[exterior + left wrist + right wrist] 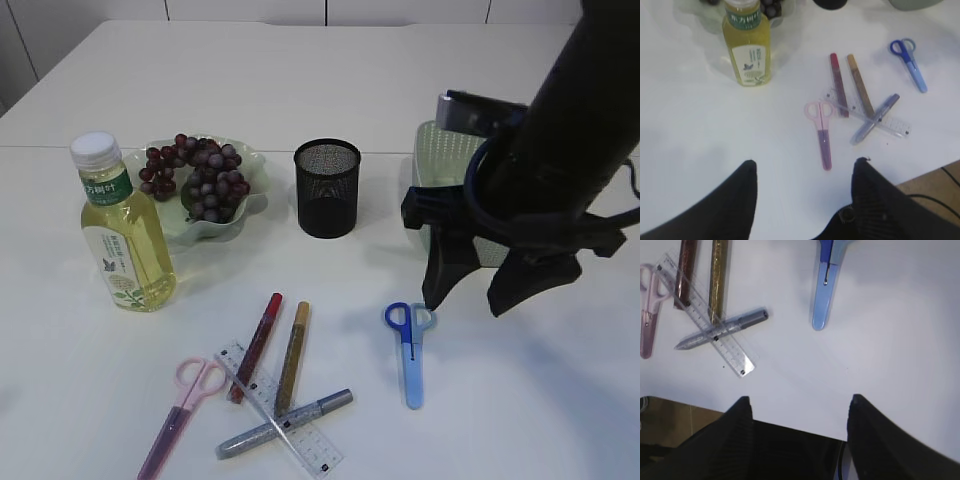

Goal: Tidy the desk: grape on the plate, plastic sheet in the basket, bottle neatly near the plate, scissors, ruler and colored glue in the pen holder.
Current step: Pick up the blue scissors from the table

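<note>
- Above the table's right half, the right gripper (462,303) hangs with jaws spread wide and nothing between them.
- Blue scissors (409,342) lie flat just left of and below its fingertips, handles toward the pen holder (326,187).
- Judged next: shift left, descend straight over the blades, close across the narrow width, not the handle loops.
- Left gripper (804,170) is also open and empty, above bare table near the pink scissors (822,132).
</note>
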Controlling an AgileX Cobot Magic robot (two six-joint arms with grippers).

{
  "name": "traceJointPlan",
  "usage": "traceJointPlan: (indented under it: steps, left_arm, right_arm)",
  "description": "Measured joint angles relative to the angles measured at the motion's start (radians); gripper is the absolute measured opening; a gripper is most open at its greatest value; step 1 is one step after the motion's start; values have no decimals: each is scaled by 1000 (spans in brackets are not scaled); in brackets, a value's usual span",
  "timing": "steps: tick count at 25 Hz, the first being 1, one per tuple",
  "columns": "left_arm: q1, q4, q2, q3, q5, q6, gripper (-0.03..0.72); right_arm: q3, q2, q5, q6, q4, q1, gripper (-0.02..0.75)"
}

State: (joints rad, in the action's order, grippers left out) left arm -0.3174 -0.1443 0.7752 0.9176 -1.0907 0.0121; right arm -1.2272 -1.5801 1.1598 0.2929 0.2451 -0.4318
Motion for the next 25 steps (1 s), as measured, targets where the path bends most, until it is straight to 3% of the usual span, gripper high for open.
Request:
traceJointPlan:
  steps: [19,25]
  left_arm:
    - [0,16,0,0,-73,-4,417]
    - [0,16,0,0,-74,-4,416]
  right_arm:
    - [0,-194,-262,23,-47,-2,471]
    - [0,-284,-273,57,-47,-6,470]
